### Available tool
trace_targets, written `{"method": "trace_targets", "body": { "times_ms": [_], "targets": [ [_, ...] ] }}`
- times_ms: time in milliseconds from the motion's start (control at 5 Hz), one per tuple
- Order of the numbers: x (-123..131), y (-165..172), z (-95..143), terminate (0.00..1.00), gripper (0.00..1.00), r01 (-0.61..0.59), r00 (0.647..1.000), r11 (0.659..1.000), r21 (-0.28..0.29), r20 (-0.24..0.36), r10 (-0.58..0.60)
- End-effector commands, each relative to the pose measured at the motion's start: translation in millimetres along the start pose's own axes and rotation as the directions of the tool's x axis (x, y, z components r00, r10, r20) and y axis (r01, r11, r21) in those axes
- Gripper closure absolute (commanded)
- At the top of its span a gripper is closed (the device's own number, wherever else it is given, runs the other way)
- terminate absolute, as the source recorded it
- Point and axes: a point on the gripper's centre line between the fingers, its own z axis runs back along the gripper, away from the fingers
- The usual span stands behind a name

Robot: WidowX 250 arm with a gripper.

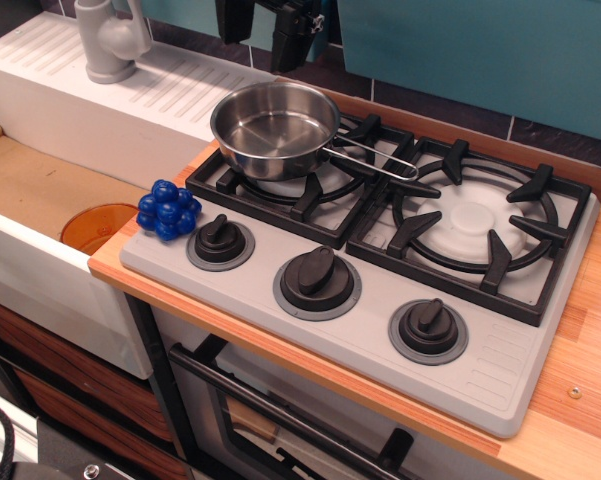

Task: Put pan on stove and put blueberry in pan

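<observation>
Above pan: the small round shiny steel pan (275, 128) is open-topped; the black gripper (270, 25) hangs above its far rim.
Around blueberry: the glossy deep-blue ball cluster (167, 209) is open above; the leftmost round black knob (220, 240) stands just beside it.

You have the small round steel pan (275, 128) on the grey two-burner stove's (500, 375) left grate. The cluster of blue plastic balls (167, 209) sits at its front-left corner, just left of the leftmost knob (220, 240).

My gripper (265, 25): matte black, two blocky fingers (292, 45) with angular edges; small bright screw heads on the right one.
</observation>
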Motion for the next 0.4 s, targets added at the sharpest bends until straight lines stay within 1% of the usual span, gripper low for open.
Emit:
{"method": "trace_targets", "body": {
  "times_ms": [0,200],
  "targets": [
    [-59.4,4.3,39.6,0.00,0.00,-0.072,0.980,0.997,0.041,0.188,0.063],
    [-82.6,4.6,36.0,0.00,0.00,-0.078,0.972,0.996,0.044,0.224,0.067]
  ]
}}
